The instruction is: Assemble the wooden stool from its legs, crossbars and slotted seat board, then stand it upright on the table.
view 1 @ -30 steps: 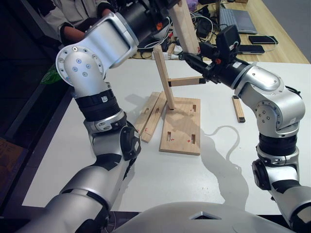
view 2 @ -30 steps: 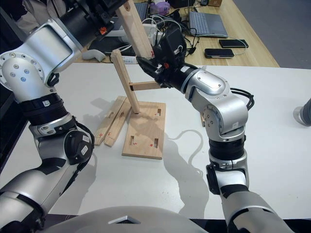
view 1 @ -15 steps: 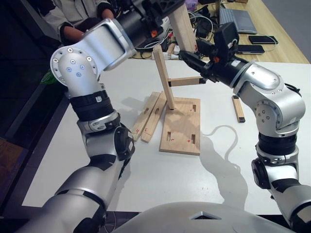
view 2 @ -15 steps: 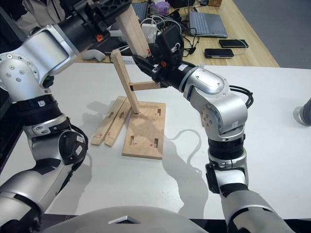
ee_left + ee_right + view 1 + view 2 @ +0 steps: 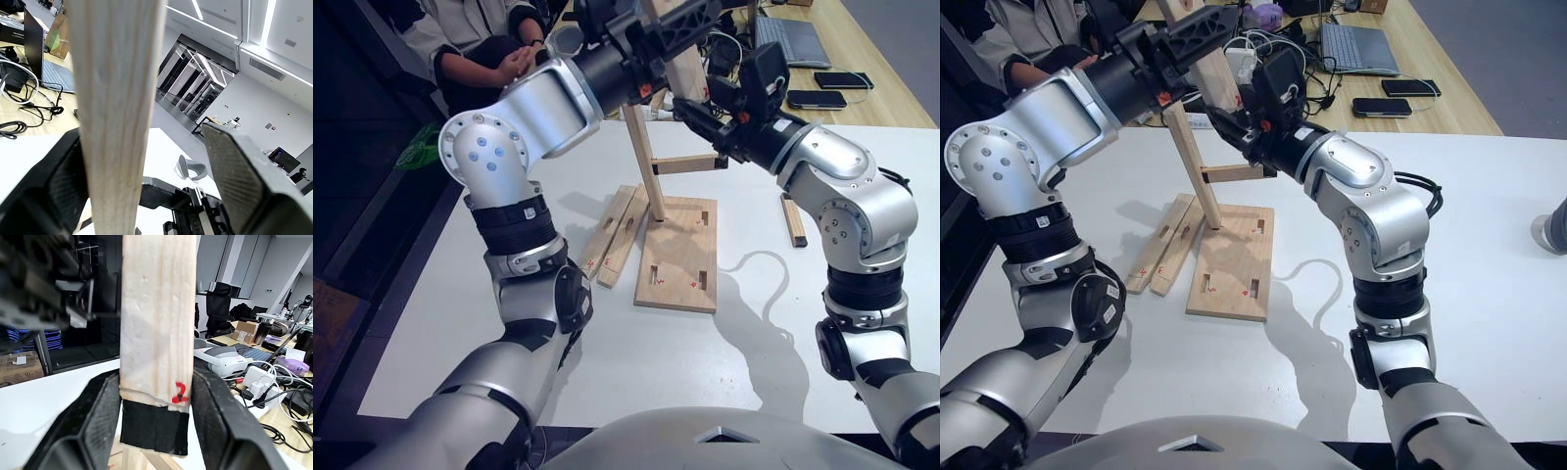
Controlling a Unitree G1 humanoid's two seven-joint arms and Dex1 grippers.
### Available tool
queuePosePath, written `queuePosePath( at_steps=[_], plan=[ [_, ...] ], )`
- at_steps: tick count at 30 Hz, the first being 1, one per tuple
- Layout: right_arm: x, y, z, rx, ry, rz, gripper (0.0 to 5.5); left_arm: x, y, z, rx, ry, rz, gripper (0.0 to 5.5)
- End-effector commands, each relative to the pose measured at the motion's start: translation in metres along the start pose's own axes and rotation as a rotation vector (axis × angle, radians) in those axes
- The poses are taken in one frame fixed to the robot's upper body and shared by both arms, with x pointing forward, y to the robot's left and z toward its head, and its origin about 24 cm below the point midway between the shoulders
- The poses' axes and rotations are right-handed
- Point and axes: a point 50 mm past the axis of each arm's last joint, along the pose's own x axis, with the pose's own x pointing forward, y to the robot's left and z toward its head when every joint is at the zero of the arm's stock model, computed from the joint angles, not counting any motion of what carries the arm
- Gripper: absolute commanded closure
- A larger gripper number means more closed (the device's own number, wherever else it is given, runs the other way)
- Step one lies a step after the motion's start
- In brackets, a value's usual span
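Left eye view: the seat board (image 5: 677, 253) lies flat on the white tabletop (image 5: 460, 323); one standing leg (image 5: 644, 157) rises from a far slot, leaning slightly; a crossbar (image 5: 690, 164) juts sideways from it; two loose legs (image 5: 612, 235) lie just beside the board's left edge, and a short bar (image 5: 793, 220) lies well apart on the right; above, the left pincer (image 5: 671, 20) and right pincer (image 5: 690, 106) meet on a raised leg (image 5: 685, 69).

Left wrist view: the left pincer (image 5: 149, 181) stands wide; the raised leg (image 5: 117, 98) rests against one pad, the other pad (image 5: 234, 181) apart from it.

Right wrist view: the right pincer (image 5: 155, 416) clamps the raised leg (image 5: 156, 323) near its black-tipped end.
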Motion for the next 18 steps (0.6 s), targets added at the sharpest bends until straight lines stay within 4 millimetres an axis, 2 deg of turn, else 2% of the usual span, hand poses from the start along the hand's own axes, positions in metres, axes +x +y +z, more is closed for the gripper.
queuePosePath(
  at_steps=[1, 2, 18],
  plan=[
    [0.0063, 0.0019, 0.0103, -0.016, -0.044, -0.003, 3.46, 0.0030, 0.0043, -0.0058, 0.004, 0.032, 0.056, 1.97],
    [0.0069, 0.0026, 0.0103, -0.016, -0.045, -0.001, 3.46, 0.0031, 0.0051, -0.0051, 0.001, 0.028, 0.062, 1.97],
    [0.0053, 0.0006, 0.0074, -0.003, -0.037, -0.004, 3.46, -0.0025, 0.0047, 0.0009, 0.067, -0.021, 0.046, 4.36]
  ],
)
